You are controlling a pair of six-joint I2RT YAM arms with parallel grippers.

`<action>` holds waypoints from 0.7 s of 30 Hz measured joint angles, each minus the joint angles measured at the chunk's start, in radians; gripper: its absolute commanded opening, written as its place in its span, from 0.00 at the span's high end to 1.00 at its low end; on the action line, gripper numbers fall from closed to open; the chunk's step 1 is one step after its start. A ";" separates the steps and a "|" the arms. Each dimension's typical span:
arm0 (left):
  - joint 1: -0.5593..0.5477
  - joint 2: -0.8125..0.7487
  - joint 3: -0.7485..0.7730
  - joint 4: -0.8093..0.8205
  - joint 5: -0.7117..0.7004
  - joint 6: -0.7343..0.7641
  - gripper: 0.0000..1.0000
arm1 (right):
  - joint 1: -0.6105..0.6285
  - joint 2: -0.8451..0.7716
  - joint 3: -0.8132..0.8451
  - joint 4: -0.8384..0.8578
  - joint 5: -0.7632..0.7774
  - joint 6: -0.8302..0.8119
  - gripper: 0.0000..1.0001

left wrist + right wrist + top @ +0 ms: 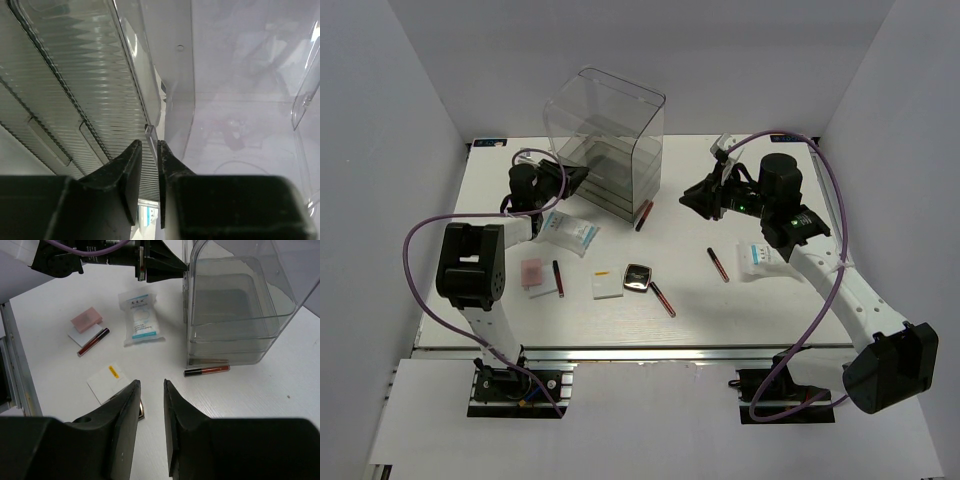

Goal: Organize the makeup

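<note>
1. The clear drawer box (605,140) overflows the left wrist view, its edges cut off. The left gripper (149,145) pinches its front lip, jaws at a slit.
2. A soft packet (757,255) lies half-hidden under the right forearm, behind the right gripper (152,387), which is narrowly parted and empty.
3. The black compact (638,277) sits below that gripper, mostly hidden by one finger.
4. A red stick (207,371) lies ahead at the box's base, with bare table (280,390) between.
</note>
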 measured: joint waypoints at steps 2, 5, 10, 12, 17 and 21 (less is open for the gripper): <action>0.000 0.002 0.002 0.012 0.000 0.000 0.77 | 0.000 0.000 0.000 0.001 0.000 0.000 0.70; 0.000 0.006 0.002 0.029 0.000 -0.003 0.86 | 0.000 0.000 0.000 0.002 0.000 0.000 0.70; 0.000 0.019 0.002 0.067 -0.003 -0.027 1.00 | 0.000 0.000 0.000 0.002 0.000 -0.001 0.70; 0.000 0.019 -0.003 0.077 -0.005 -0.037 1.00 | 0.000 0.000 0.000 0.002 -0.001 0.000 0.70; 0.000 0.002 -0.040 0.121 -0.018 -0.069 1.00 | 0.000 0.005 0.002 0.002 0.004 0.019 0.63; 0.002 -0.066 -0.083 0.121 -0.031 -0.080 1.00 | 0.011 0.036 0.023 0.000 0.024 0.060 0.55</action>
